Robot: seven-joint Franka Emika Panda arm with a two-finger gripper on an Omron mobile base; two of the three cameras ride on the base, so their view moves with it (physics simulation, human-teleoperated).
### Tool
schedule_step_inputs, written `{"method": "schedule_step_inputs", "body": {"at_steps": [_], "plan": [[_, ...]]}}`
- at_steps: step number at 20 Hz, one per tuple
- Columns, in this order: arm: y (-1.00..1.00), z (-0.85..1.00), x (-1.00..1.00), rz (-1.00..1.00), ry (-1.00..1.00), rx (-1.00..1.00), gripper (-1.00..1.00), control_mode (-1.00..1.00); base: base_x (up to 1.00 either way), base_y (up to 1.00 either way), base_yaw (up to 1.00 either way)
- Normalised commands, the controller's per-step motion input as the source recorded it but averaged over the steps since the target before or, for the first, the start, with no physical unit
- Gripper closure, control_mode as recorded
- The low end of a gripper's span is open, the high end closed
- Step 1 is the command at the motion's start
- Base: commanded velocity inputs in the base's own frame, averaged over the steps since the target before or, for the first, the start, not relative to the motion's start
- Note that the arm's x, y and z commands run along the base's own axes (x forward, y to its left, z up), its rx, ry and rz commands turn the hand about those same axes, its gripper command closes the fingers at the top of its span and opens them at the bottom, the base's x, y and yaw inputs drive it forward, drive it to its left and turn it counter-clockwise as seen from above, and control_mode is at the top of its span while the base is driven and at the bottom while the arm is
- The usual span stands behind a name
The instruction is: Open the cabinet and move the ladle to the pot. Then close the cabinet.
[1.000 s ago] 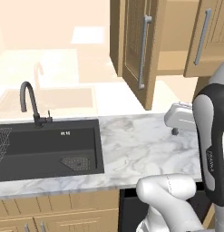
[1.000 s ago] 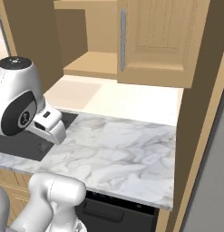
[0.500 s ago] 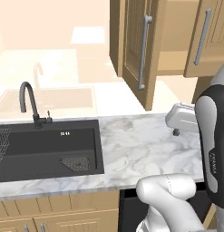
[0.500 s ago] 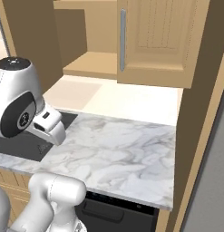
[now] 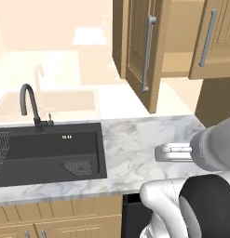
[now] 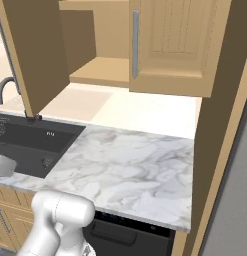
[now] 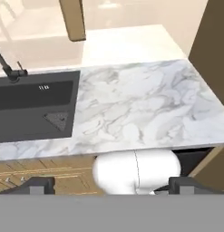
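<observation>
The cabinet (image 5: 144,51) door stands swung out over the marble counter (image 6: 130,165), apparently for reaching the ladle; the gripper (image 7: 109,186) hangs low before the counter, jaws apart and empty.

This is a rendered home kitchen. A white-and-grey marble bench (image 5: 135,148) runs along a cream wall, with a dark sunken sink (image 5: 46,151) set into it and a curved dark faucet (image 5: 30,104) behind the basin. Above hangs the light-wood cabinet (image 6: 165,45), one panelled door (image 5: 142,51) swung open, with long grey bar handles (image 6: 135,45). Below the bench sit low wooden drawers (image 5: 56,218) and a dark appliance front (image 6: 125,232).
</observation>
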Motion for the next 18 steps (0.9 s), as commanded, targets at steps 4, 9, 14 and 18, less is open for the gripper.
{"method": "schedule_step_inputs", "body": {"at_steps": [4, 9, 14, 18], "plan": [[0.95, 0.15, 0.07, -0.11, -0.51, -0.3, -1.0, -1.0, 0.0, 0.0, 0.0], [0.97, 0.05, 0.42, -0.12, -0.37, -0.28, -1.0, -1.0, 0.0, 0.0, 0.0], [0.88, 0.03, 0.53, -0.07, -0.33, -0.26, -1.0, -1.0, 0.0, 0.0, 0.0], [0.8, 0.04, 0.58, -0.03, -0.32, -0.24, -1.0, -1.0, 0.0, 0.0, 0.0]]}}
